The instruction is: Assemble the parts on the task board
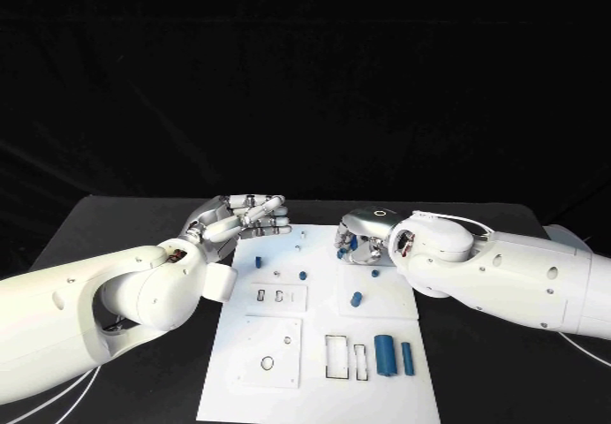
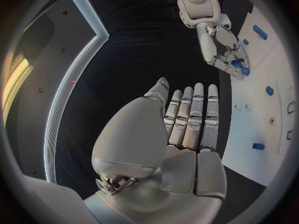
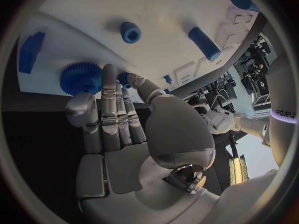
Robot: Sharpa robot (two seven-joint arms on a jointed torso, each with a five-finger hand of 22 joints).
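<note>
The white task board lies in the middle of the table. My right hand is over the board's far right part; its thumb and a finger pinch a small blue part, right beside a blue gear. My left hand hovers at the board's far left corner with its fingers stretched out side by side and nothing in it. Two blue cylinders lie near the board's front right. Smaller blue parts sit farther up the board.
Rectangular and round cut-outs mark the board's raised plates. A blue block, a blue ring and a blue peg lie near my right hand. Black table surrounds the board.
</note>
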